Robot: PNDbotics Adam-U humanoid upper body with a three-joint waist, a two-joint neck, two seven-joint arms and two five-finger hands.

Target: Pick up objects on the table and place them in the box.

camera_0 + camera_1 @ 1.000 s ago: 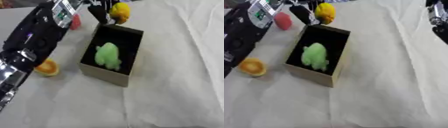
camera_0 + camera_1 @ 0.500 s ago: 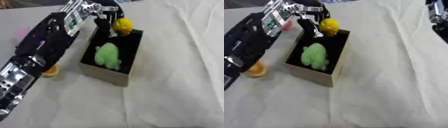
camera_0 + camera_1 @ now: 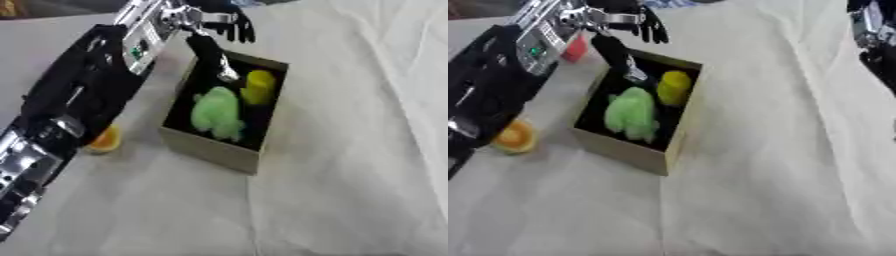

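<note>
Over the far end of the box (image 3: pixel 210 150), left hand (image 3: pixel 219 27) spread open, fingers straight and fanned past the far rim, holding nothing; thumb or one finger angled down into the box, tip close to the yellow object (image 3: pixel 259 87); contact not resolvable. Yellow object inside at the far end, near the right wall, upright-ish. Green toy (image 3: pixel 216 113) also inside, mid-box, just beside the yellow one. Step in hand looks like release-and-clear. To do it well: lift straight up before swinging back toward the left edge of the surface (image 3: pixel 350 190), keep the down-pointing digit off the near-left wall so the box doesn't get dragged or tipped, confirm the yellow object stays put once the hand is off it. Left forearm stretched diagonally from the lower-left corner up to the box, wrist bent so the palm faces down and away. Next candidates still out: orange object (image 3: pixel 514 136) on the surface just left of the box, partly under the forearm; red object (image 3: pixel 576 49) near the far-left corner beyond the box, mostly hidden by the wrist. Orange one closer, but the arm needs to retract well back to get above it. Right hand (image 3: pixel 875 35) only a dark sliver at the upper right edge, fingers unreadable — can't tell its state.
</note>
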